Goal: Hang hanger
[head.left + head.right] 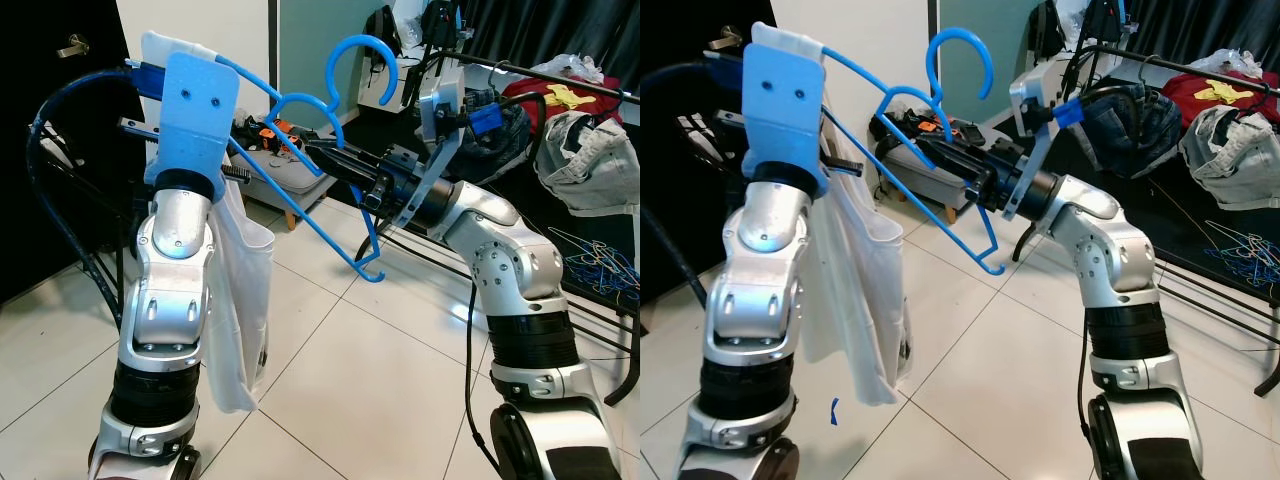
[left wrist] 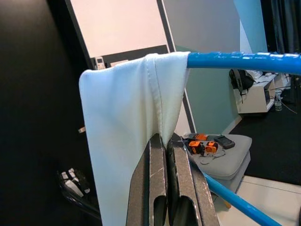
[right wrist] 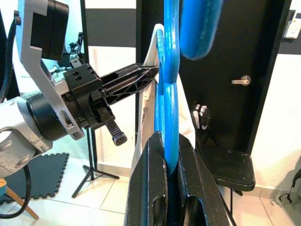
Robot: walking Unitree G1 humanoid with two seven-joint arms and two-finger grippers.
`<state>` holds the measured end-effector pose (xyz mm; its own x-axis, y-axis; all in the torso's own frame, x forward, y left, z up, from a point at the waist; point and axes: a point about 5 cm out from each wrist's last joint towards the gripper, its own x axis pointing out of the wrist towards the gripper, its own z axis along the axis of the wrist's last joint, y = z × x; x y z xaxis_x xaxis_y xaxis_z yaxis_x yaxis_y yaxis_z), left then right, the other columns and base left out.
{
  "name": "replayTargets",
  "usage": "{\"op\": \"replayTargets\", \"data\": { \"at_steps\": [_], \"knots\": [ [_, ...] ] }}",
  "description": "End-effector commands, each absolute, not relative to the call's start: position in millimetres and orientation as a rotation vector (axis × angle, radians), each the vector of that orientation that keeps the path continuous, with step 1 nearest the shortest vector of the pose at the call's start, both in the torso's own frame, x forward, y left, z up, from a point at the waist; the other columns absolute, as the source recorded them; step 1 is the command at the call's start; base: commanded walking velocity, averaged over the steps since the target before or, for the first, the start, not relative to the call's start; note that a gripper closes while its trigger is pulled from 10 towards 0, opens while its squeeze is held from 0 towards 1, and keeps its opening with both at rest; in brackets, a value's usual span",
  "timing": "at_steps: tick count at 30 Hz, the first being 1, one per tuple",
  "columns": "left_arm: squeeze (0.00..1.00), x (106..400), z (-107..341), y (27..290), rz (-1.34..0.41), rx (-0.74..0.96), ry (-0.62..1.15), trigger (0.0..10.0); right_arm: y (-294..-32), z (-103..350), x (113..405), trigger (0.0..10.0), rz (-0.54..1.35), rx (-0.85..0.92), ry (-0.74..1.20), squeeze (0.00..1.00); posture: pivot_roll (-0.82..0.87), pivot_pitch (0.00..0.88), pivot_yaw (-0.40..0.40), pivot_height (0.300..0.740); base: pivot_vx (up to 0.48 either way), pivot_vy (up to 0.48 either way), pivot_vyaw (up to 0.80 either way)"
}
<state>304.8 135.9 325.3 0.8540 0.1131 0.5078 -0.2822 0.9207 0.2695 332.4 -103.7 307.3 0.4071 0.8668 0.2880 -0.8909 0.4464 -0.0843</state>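
Blue plastic and white cloth hang in mid-air as the robot holds a hanger (image 1: 330, 190) up between both arms. At left, the left gripper (image 2: 164, 155), fingers pressed together, pinches the white garment (image 1: 240, 300) draped over the hanger's left shoulder. At right, the right gripper (image 3: 168, 155) clamps the hanger's frame near its neck, hook (image 1: 362, 62) pointing up. The hanger's long axis runs left to right between the jaws. The clothes rail (image 1: 560, 78) lies far right, so the right arm appears nearer for the hang.
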Motion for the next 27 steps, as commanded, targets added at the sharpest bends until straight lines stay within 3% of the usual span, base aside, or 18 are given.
{"op": "replayTargets", "data": {
  "at_steps": [1,7,8,9,21,27],
  "knots": [
    [0.00,304,327,136,0.211,0.356,-0.508,0.0,-104,308,332,10.0,1.093,0.072,-0.324,0.00,-0.03,0.000,-0.028,0.740,0.000,0.000,0.00],
    [0.00,303,331,131,0.179,0.338,-0.539,0.0,-103,305,333,10.0,1.079,0.059,-0.310,0.00,-0.03,0.000,-0.030,0.740,0.000,0.000,0.00],
    [0.00,303,332,129,0.171,0.335,-0.545,1.8,-103,305,333,10.0,1.078,0.059,-0.310,0.00,-0.03,0.000,-0.030,0.740,0.000,0.000,0.00],
    [0.00,303,333,127,0.158,0.332,-0.551,10.0,-103,306,334,10.0,1.071,0.061,-0.312,0.00,-0.03,0.000,-0.032,0.740,0.000,0.000,0.00],
    [0.00,301,334,120,0.118,0.353,-0.551,10.0,-110,306,344,10.0,0.982,0.052,-0.297,0.00,-0.03,0.000,-0.033,0.740,0.000,0.000,0.00],
    [0.00,302,333,103,-0.012,0.321,-0.562,10.0,-110,305,346,10.0,0.958,0.055,-0.292,0.00,-0.03,0.000,-0.031,0.740,0.000,0.000,0.00]
  ]
}}
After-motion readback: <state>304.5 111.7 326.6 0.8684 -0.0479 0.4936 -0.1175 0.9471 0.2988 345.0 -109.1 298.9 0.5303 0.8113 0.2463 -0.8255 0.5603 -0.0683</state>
